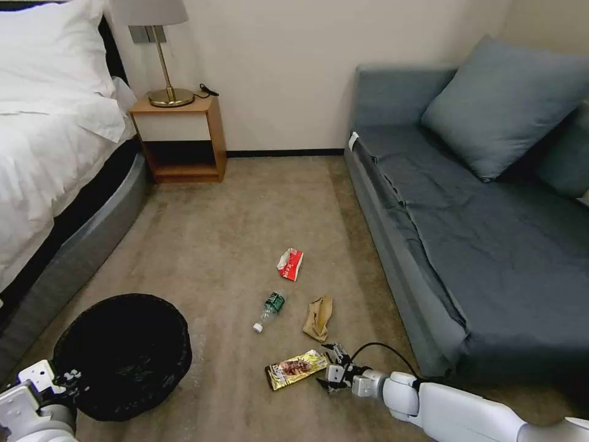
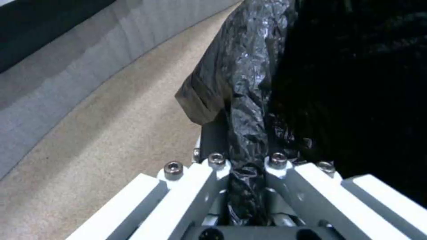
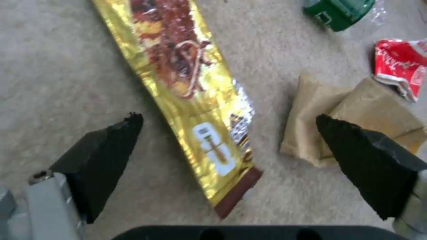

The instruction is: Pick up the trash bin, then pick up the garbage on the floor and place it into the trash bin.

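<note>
The trash bin (image 1: 123, 353), round and lined with a black bag, stands at the lower left of the head view. My left gripper (image 1: 64, 383) is shut on its near rim; in the left wrist view the black liner (image 2: 245, 110) is pinched between the fingers. The garbage lies on the carpet: a red-and-white packet (image 1: 290, 264), a clear bottle with green label (image 1: 270, 309), a tan paper bag (image 1: 319, 317) and a gold snack wrapper (image 1: 296, 369). My right gripper (image 1: 329, 367) is open just right of the wrapper's end. The gold wrapper (image 3: 191, 90) lies between its black fingertips (image 3: 111, 146).
A grey sofa (image 1: 478, 245) with cushions runs along the right. A bed (image 1: 49, 153) with a grey base borders the left, close behind the bin. A wooden nightstand (image 1: 181, 138) with a lamp stands at the far wall. Open carpet lies between them.
</note>
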You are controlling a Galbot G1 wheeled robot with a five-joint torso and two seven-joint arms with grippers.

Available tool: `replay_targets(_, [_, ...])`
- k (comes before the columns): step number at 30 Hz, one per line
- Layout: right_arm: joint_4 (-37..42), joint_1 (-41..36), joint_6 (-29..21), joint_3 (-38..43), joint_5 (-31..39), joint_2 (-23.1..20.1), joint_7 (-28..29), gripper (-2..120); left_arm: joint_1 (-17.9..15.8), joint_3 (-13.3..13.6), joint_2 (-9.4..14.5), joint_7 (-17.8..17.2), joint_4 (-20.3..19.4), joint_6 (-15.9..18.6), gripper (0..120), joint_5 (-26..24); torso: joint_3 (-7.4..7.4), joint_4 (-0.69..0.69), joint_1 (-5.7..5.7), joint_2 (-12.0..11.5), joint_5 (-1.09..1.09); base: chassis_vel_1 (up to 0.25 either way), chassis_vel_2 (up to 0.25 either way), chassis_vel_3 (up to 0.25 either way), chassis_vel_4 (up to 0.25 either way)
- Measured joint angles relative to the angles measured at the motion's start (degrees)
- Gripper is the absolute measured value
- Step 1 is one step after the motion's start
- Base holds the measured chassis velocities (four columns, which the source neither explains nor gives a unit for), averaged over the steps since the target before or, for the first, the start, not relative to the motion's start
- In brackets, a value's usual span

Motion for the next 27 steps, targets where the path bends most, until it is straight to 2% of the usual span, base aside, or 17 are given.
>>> replay_targets(7, [-1.5, 0.2, 0.0, 0.1, 0.0, 1.0, 0.2, 98, 0.1, -0.2, 0.0, 0.1, 0.1, -0.2, 2, 0.0, 0.00, 0.00, 0.00, 0.0, 0.00, 0.000, 0.000, 0.000, 0.000])
replay_targets(11, [-2.8, 0.2, 0.3, 0.2, -0.2, 1.7, 0.4, 93, 0.2, -0.3, 0.1, 0.1, 0.1, -0.3, 2, -0.1, 0.00, 0.00, 0.00, 0.0, -0.01, 0.000, 0.000, 0.000, 0.000])
replay_targets(14, [-3.6, 0.1, 0.7, 0.4, -0.5, 2.2, 0.6, 83, 0.5, -0.4, 0.1, 0.1, -0.1, -0.3, 2, -0.2, 0.00, -0.01, 0.00, 0.0, -0.01, 0.000, 0.000, 0.000, 0.000])
replay_targets(15, [-3.6, 0.1, 0.7, 0.4, -0.5, 2.2, 0.6, 83, 0.5, -0.4, 0.1, 0.1, -0.1, -0.3, 2, -0.2, 0.00, -0.01, 0.00, 0.0, -0.01, 0.000, 0.000, 0.000, 0.000])
replay_targets(16, [-3.7, 0.0, 0.7, 0.4, -0.6, 2.3, 0.7, 76, 0.5, -0.5, 0.1, 0.1, -0.1, -0.4, 2, -0.2, -0.01, 0.00, 0.00, 0.0, 0.01, 0.000, 0.000, 0.000, 0.000])
replay_targets(18, [-3.8, -0.1, 0.7, 0.4, -0.6, 2.3, 0.8, 73, 0.5, -0.5, 0.0, 0.2, -0.1, -0.4, 2, -0.2, 0.00, 0.00, 0.00, 0.0, 0.02, 0.000, 0.000, 0.000, 0.000])
replay_targets(22, [-3.8, -0.1, 0.6, 0.6, -0.6, 2.2, 0.9, 53, 0.5, -0.5, 0.1, 0.2, 0.1, -0.6, 2, -0.1, 0.00, 0.01, 0.00, 0.0, 0.01, 0.000, 0.000, 0.000, 0.000])
replay_targets(23, [-3.8, -0.1, 0.6, 0.6, -0.6, 2.2, 0.9, 53, 0.5, -0.5, 0.1, 0.2, 0.1, -0.6, 2, -0.1, 0.00, 0.01, 0.00, 0.0, 0.01, 0.000, 0.000, 0.000, 0.000])
replay_targets(26, [-3.7, -0.2, 0.6, 0.6, -0.6, 2.0, 0.9, 39, 0.4, -0.5, 0.1, 0.2, 0.2, -0.6, 2, -0.1, 0.00, 0.00, 0.00, 0.0, 0.01, 0.000, 0.000, 0.000, 0.000])
replay_targets(27, [-3.7, -0.2, 0.6, 0.6, -0.6, 2.0, 0.9, 39, 0.4, -0.5, 0.1, 0.2, 0.2, -0.6, 2, -0.1, 0.00, 0.00, 0.00, 0.0, 0.01, 0.000, 0.000, 0.000, 0.000])
